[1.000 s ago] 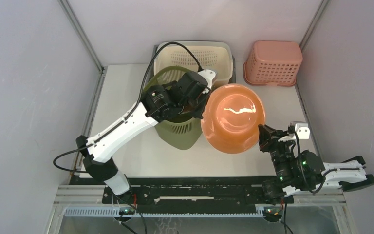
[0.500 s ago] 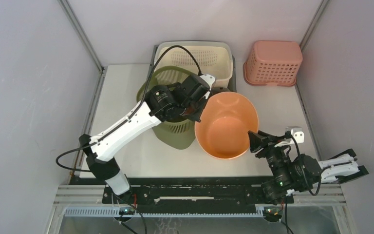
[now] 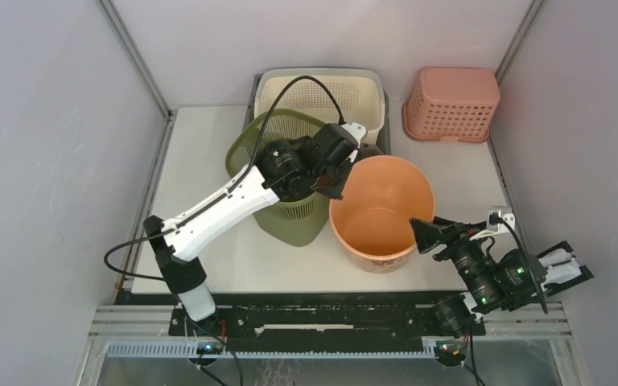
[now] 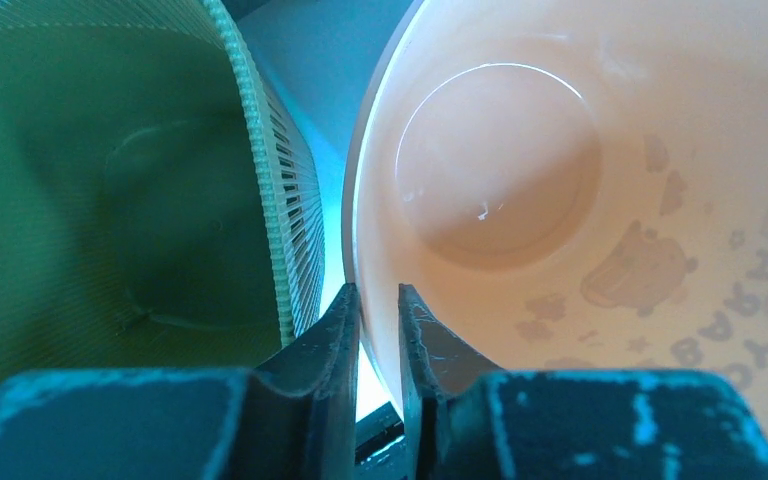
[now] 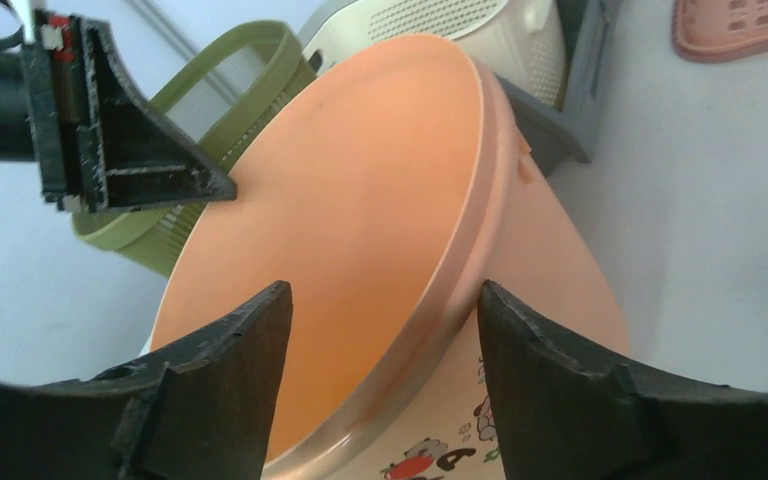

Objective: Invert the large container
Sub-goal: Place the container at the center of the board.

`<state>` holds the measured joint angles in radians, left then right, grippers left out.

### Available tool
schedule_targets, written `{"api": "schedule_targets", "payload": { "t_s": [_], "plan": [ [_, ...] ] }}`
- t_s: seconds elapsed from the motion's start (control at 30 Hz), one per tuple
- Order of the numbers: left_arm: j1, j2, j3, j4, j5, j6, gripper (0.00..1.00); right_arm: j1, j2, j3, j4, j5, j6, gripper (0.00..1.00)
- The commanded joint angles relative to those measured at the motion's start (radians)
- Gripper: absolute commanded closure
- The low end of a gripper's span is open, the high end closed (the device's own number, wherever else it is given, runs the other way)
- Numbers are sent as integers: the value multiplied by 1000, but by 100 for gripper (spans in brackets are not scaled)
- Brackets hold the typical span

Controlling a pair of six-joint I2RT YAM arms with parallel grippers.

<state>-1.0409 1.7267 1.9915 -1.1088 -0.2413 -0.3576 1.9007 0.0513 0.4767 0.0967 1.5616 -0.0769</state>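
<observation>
Tilted a second ago, the large orange container [image 3: 380, 211] now stands mouth-up on the table [image 3: 209, 153] beside the green basket [image 3: 291, 215] — turn seemingly done — the right gripper [image 5: 380, 300] newly spread wide off its near rim, the left gripper [image 4: 372, 305] narrowly parted astride the far rim, grip unclear.

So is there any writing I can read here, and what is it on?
"A": printed outside on the bucket, cut off at the bottom edge of the right wrist view.
"B", "R", "A", "Y": loose letters showing mirrored through the bucket wall in the left wrist view; no whole word can be read.
Nothing else shows any text.
</observation>
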Motion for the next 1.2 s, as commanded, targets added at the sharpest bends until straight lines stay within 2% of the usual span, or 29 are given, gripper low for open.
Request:
{"api": "schedule_targets", "payload": {
  "t_s": [0.0, 0.1, 0.2, 0.33, 0.57, 0.77, 0.83, 0.9, 0.93, 0.97, 1.07, 1.1, 1.13, 1.17],
  "plan": [
    [-64, -1, 12, 251, 204, -52, 74, 107, 13, 63, -104, 133, 145, 24],
    [-65, 2, 17, 249, 199, -49, 66, 167, 18, 106, -190, 132, 221, 16],
    [-65, 8, 35, 234, 197, -42, 60, 213, -1, 130, -197, 133, 204, 1],
    [-64, 15, 76, 205, 190, -35, 58, 259, -60, 130, -144, 134, 170, 0],
    [-56, 7, 82, 169, 145, -32, 57, 274, -116, 129, -276, 135, 294, 0],
    [-36, -19, 32, 167, 127, -48, 58, 280, -117, 132, -324, 134, 348, 0],
    [-32, -41, 14, 174, 128, -49, 58, 282, -117, 149, -383, 128, 412, 0],
    [-30, -65, 0, 179, 126, -49, 58, 284, -119, 176, -509, 106, 547, 0],
    [-30, -78, 1, 179, 126, -49, 58, 284, -119, 203, -635, 85, 671, 0],
    [-29, -86, 1, 179, 126, -49, 58, 283, -117, 242, -808, 66, 894, 0],
    [-26, -98, 4, 178, 139, -47, 58, 280, -101, 339, -1553, 48, 1770, 0],
    [-25, -99, 4, 178, 143, -47, 58, 273, -103, 342, -1672, 49, 1871, 0],
    [-25, -99, 5, 177, 148, -45, 58, 265, -106, 346, -1665, 47, 1830, 0],
    [-24, -97, 7, 176, 151, -44, 58, 255, -110, 351, -1586, 42, 1748, 0]
  ]
}}
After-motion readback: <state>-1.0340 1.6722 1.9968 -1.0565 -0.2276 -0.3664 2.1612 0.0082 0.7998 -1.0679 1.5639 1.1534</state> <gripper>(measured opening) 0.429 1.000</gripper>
